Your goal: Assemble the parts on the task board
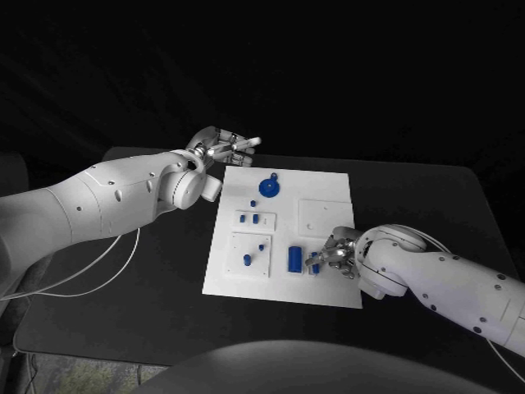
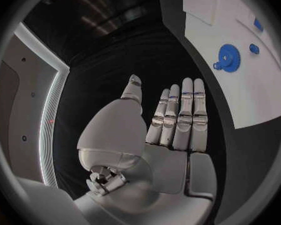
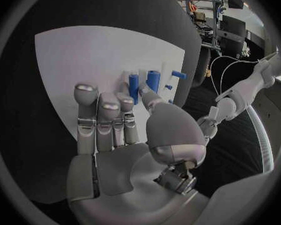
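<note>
**Blue peg waits just ahead of the right hand's fingertips**

Blue, upright and cylindrical, the large peg [image 1: 294, 258] stands on the task board [image 1: 334, 185] just past the right hand [image 1: 337, 256], with a smaller blue peg [image 3: 133, 86] beside it. That hand holds nothing; its fingers [image 3: 109, 120] are curled and close together, pointing down over the board, tips near the pegs but seemingly not touching. The step looks like an approach to pick up one peg. To do it well, the thumb should open away from the fingers, bracket a single peg without nudging its neighbour, then close squarely. A blue gear [image 1: 268, 189] lies farther up the board, nearer the left hand [image 1: 221, 150], which hovers off the board's far corner, empty, fingers straight and flat.
</note>
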`<move>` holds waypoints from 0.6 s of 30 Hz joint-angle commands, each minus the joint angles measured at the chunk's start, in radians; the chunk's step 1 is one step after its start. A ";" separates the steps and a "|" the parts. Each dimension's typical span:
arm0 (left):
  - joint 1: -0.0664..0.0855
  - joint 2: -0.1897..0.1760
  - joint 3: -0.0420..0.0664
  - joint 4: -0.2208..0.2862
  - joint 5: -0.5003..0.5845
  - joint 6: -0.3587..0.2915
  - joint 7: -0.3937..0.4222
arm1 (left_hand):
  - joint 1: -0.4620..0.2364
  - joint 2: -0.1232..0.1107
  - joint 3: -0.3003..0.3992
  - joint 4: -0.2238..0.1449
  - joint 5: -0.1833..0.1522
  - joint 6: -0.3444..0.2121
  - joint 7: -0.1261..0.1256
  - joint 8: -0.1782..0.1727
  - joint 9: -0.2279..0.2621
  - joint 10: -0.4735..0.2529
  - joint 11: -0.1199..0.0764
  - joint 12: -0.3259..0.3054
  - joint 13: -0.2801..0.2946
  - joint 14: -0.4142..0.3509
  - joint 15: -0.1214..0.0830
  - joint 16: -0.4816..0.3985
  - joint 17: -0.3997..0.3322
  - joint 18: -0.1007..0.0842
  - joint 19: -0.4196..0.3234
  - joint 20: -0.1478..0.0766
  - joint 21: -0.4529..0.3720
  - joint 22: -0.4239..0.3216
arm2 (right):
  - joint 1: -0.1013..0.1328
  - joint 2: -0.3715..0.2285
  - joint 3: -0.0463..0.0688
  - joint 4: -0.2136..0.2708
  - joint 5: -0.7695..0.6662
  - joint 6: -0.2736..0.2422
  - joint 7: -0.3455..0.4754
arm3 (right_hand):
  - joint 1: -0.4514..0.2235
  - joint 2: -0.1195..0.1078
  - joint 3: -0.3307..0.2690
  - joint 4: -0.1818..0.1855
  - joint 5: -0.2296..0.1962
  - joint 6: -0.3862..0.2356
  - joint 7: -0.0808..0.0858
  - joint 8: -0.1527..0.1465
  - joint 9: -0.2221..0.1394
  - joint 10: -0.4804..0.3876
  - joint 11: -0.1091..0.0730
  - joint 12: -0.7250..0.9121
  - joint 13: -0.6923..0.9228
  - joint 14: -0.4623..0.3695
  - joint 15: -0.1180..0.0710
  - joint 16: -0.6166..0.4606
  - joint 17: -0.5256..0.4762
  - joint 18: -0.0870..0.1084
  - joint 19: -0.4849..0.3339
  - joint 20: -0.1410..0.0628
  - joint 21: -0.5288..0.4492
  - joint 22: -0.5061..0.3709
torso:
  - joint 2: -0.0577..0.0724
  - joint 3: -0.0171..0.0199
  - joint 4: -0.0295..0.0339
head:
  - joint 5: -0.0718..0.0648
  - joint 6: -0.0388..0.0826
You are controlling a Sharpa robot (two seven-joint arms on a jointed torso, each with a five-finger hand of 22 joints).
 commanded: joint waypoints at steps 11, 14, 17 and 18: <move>0.001 0.002 0.001 0.001 -0.004 0.011 0.004 | -0.002 0.008 -0.001 0.002 0.004 -0.007 -0.001 -0.003 0.001 -0.007 -0.001 0.005 0.001 -0.005 0.001 -0.003 0.001 -0.010 -0.006 0.002 0.008 -0.003 | -0.003 -0.001 0.000 0.011 0.002 0.021 0.016 | -0.003 0.005 -0.001 -0.007 -0.004 0.007 0.001 -0.001 0.002 0.006 -0.002 -0.002 0.002 0.004 -0.006 -0.004 0.001 -0.019 0.052 -0.005 0.000 0.000 | 0.000 -0.0006 0.0001 | 0.000 0.000; 0.001 0.002 0.001 0.002 -0.004 0.011 0.004 | -0.002 0.008 -0.001 0.002 0.004 -0.007 -0.001 -0.003 0.001 -0.007 -0.001 0.005 0.001 -0.005 0.001 -0.003 0.001 -0.010 -0.006 0.002 0.008 -0.003 | -0.003 -0.002 0.000 0.013 0.004 0.021 0.016 | -0.003 0.005 -0.001 -0.007 -0.004 0.007 0.001 -0.001 0.002 0.006 -0.002 -0.002 0.002 0.004 -0.006 -0.004 0.001 -0.019 0.052 -0.005 0.000 0.000 | 0.000 -0.0006 0.0001 | 0.000 0.000; 0.001 0.002 0.001 0.002 -0.004 0.011 0.004 | -0.002 0.008 -0.001 0.002 0.004 -0.007 -0.001 -0.003 0.001 -0.007 -0.001 0.005 0.001 -0.005 0.001 -0.003 0.001 -0.010 -0.006 0.002 0.008 -0.003 | -0.004 -0.002 0.000 0.014 0.005 0.021 0.016 | -0.003 0.005 -0.001 -0.007 -0.004 0.007 0.001 -0.001 0.002 0.006 -0.002 -0.002 0.002 0.004 -0.006 -0.004 0.001 -0.019 0.052 -0.005 0.000 0.000 | 0.000 -0.0006 0.0003 | 0.000 0.000; 0.001 0.002 0.001 0.002 -0.004 0.011 0.004 | -0.002 0.008 -0.001 0.002 0.004 -0.007 -0.001 -0.003 0.001 -0.007 -0.001 0.005 0.001 -0.005 0.001 -0.003 0.001 -0.010 -0.006 0.002 0.008 -0.003 | -0.004 -0.002 0.000 0.014 0.006 0.021 0.016 | -0.003 0.005 -0.001 -0.007 -0.004 0.007 0.001 -0.001 0.002 0.006 -0.002 -0.002 0.002 0.004 -0.006 -0.004 0.001 -0.019 0.052 -0.005 0.000 0.000 | 0.000 -0.0006 0.0003 | 0.000 0.000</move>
